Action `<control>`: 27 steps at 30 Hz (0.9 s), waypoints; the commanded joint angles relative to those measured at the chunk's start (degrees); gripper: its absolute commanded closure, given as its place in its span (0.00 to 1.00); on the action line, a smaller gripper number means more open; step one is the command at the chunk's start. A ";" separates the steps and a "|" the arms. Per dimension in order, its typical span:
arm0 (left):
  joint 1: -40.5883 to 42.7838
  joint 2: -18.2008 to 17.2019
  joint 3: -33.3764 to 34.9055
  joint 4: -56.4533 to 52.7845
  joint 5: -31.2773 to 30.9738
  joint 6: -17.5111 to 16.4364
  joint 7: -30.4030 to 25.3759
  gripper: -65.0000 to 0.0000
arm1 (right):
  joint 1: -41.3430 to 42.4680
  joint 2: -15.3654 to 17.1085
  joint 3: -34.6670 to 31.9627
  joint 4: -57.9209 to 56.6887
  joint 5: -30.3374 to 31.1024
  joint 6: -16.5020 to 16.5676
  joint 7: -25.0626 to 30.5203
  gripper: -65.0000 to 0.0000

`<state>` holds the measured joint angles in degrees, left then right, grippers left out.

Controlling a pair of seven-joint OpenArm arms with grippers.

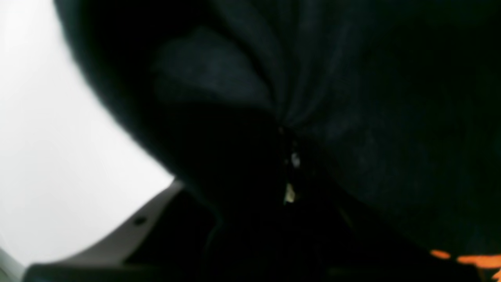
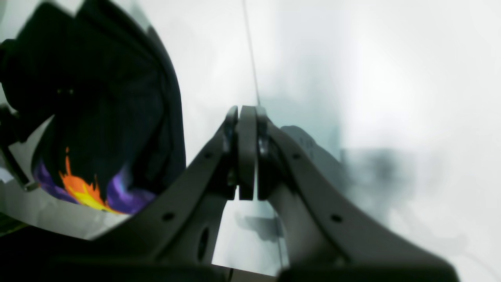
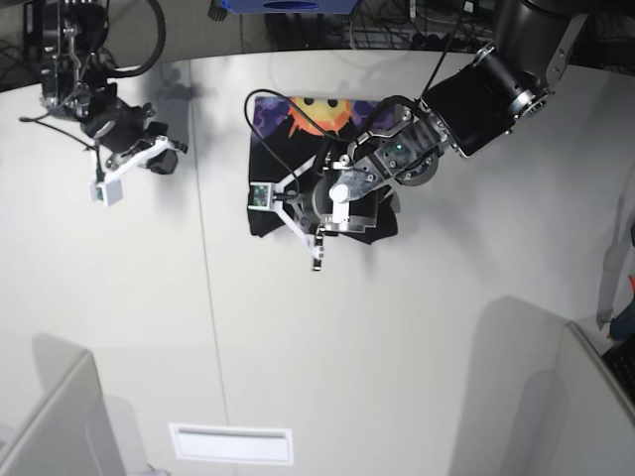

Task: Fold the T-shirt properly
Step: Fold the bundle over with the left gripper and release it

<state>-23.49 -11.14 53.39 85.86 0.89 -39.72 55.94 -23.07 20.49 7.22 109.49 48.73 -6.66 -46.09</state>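
1. I see the black cloth T-shirt [image 3: 298, 193], bunched into a compact heap, lying on the white table [image 3: 397, 347] near its far edge, orange sun print showing.
2. My left gripper [image 3: 319, 210] is over it; gathered cloth converges at its fingers, which seem to pinch a fold.
3. My right gripper [image 2: 247, 156] hangs well apart, fingers pressed together on nothing.

T-shirt [image 3: 298, 164]: matt black cloth, creased. Table [image 3: 397, 347]: smooth matt white. Right tool [image 2: 247, 156]: matt grey plastic.
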 commanded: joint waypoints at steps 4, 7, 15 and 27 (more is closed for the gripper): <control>0.06 -0.25 -0.51 0.33 0.92 -0.28 0.89 1.00 | 0.61 0.65 0.12 0.88 0.46 0.28 0.85 1.00; 0.41 -0.34 -0.51 0.33 0.92 -0.28 0.89 1.00 | 0.78 0.65 0.12 0.88 0.46 0.28 0.85 1.00; -0.12 -0.07 -0.51 0.42 1.18 -0.28 5.11 1.00 | 0.87 0.65 0.03 0.88 0.46 0.28 0.77 1.00; -3.11 0.98 -1.56 1.39 0.74 -0.28 4.76 0.48 | 0.43 -0.84 -0.15 0.97 0.46 0.28 0.50 1.00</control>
<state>-25.12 -10.83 52.18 86.24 1.48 -39.72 60.99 -22.79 19.11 6.90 109.49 48.66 -6.66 -46.35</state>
